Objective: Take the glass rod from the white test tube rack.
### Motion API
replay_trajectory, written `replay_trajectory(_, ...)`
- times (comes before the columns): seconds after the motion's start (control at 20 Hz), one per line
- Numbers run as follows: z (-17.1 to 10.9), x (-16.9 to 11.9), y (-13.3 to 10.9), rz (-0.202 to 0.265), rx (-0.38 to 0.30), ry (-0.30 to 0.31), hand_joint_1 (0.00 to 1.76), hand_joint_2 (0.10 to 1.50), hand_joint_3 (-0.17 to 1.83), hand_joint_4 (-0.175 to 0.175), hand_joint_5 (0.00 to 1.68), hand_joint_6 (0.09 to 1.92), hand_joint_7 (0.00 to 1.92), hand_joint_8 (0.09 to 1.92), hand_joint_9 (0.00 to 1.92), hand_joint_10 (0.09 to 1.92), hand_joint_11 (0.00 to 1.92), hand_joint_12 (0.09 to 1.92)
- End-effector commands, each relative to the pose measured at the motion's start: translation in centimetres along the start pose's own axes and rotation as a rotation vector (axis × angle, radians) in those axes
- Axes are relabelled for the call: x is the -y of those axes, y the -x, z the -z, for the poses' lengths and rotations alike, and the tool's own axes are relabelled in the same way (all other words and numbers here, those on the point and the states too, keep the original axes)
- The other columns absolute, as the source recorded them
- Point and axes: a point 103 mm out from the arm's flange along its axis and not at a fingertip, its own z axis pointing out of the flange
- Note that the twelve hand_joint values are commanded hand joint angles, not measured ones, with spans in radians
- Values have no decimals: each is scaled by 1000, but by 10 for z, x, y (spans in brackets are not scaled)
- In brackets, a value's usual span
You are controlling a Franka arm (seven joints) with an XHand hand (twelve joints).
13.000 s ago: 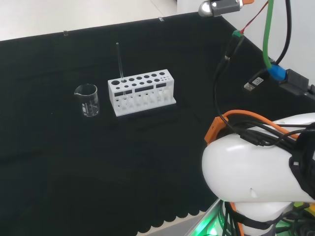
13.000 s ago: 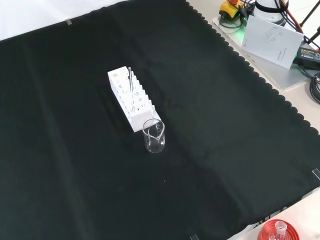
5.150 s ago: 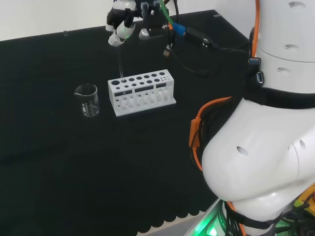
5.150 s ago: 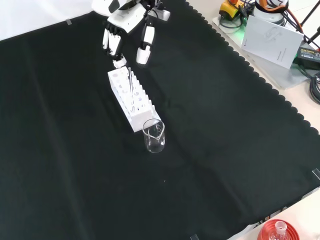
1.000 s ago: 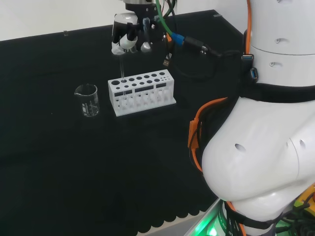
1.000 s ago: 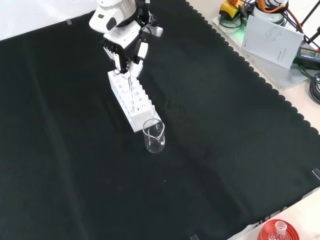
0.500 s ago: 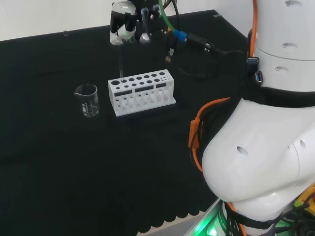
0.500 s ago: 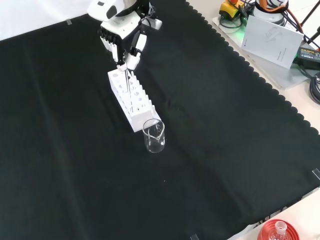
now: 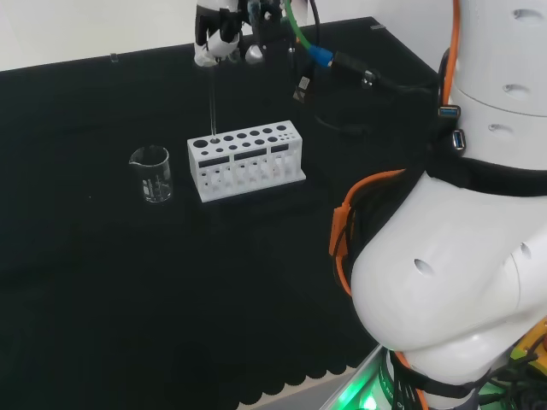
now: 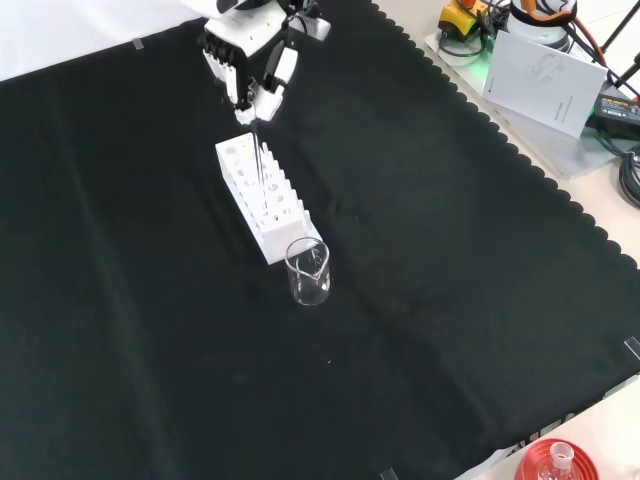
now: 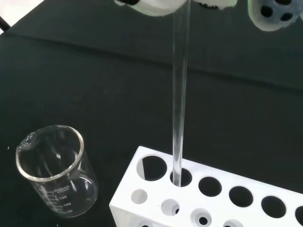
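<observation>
Head view: I see the robot hand [image 9: 224, 34] pinching the glass rod [image 9: 211, 98] above the white test tube rack [image 9: 245, 160]. Front view: a beaker [image 10: 308, 271] stands beside the rack. Wrist view: the rod's lower tip sits at a rack hole's mouth.

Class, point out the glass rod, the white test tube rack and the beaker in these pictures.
glass rod [image 11: 179, 109], wrist view, on the middle of its clear shaft.
white test tube rack [image 9: 246, 159], head view, on its front wall.
beaker [image 10: 308, 275], front view, on its glass side wall.
</observation>
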Motion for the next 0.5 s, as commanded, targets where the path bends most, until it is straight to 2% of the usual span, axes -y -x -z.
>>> replay_trajectory(0.05,15,16,-7,-8,18,-7,1329,1037,-175,-175,1309,291,1538,236,1707,220,1607,439)
replay_trajectory(0.5,43,22,-27,-5,43,25,1329,1036,-175,-175,1312,287,1536,243,1705,231,1608,435)
